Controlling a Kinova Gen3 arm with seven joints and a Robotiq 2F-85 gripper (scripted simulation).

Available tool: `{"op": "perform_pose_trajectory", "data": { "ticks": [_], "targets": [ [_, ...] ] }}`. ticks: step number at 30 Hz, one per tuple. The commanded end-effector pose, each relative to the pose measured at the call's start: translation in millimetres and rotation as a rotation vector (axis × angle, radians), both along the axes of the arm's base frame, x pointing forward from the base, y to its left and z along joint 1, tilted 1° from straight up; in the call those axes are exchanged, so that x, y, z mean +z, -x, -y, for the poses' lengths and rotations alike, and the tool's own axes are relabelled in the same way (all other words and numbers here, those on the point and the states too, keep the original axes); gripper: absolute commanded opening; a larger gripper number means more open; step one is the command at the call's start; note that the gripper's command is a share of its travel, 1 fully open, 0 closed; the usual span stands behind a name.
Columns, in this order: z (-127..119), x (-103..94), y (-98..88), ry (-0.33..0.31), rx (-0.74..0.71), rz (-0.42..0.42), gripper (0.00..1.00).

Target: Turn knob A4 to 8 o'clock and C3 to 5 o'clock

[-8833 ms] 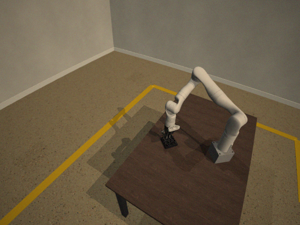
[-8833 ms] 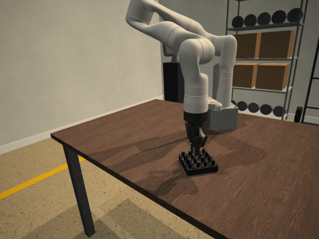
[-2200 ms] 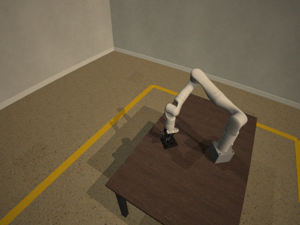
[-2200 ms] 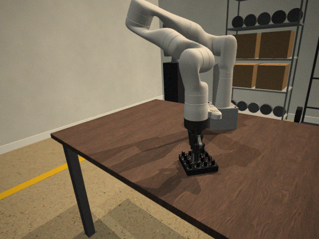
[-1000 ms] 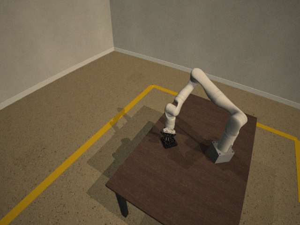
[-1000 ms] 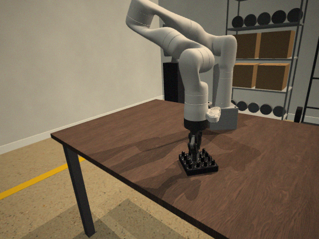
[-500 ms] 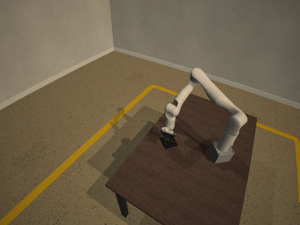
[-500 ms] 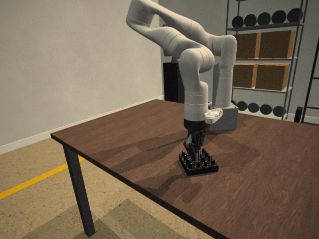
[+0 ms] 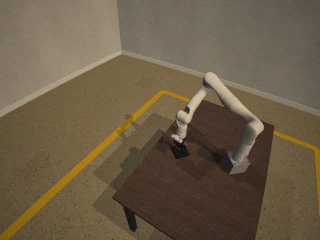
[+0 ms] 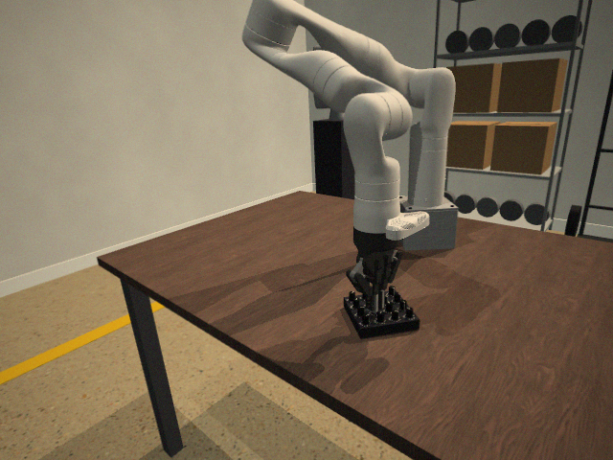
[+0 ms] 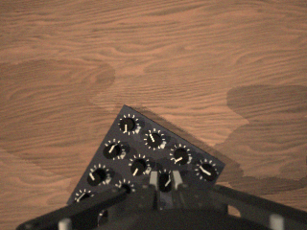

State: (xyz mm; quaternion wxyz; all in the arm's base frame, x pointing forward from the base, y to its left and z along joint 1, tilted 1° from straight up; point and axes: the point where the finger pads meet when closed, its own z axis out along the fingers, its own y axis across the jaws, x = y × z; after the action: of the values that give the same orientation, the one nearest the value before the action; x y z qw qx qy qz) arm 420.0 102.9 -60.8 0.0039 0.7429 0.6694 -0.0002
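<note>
Knob box (image 9: 178,156) (image 10: 391,328) (image 11: 126,140) sits low right of centre in the exterior view on the brown desk (image 9: 206,206) (image 10: 247,238) (image 11: 158,48), with a loaded shelf unit (image 10: 510,51) beyond at upper right. In the wrist view, the pincer (image 9: 180,148) (image 10: 378,301) (image 11: 165,182) blocks the box's bottom portion, hiding several knobs. Arched high, the white arm (image 9: 233,103) (image 10: 371,138) drops steeply, pincer down, its tips closed around one knob (image 11: 165,183) at bottom centre.

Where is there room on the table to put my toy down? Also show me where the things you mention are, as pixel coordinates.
There's bare wood between the knob box (image 9: 184,155) (image 10: 391,328) (image 11: 139,155) and the table's front left corner in the top view, with only shadows nearby. It's crowded at the box, where the hand (image 9: 183,147) (image 10: 378,299) (image 11: 165,182) is among the knobs.
</note>
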Motion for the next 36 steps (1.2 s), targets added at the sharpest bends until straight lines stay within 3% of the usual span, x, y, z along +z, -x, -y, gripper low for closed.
{"op": "perform_pose_trajectory", "data": {
  "ticks": [1, 36],
  "targets": [
    [-0.1, 0.6, -0.5, 0.001, -0.033, 0.003, 0.08],
    [-0.1, 0.6, -0.5, -0.002, -0.463, 0.005, 0.08]
  ]
}}
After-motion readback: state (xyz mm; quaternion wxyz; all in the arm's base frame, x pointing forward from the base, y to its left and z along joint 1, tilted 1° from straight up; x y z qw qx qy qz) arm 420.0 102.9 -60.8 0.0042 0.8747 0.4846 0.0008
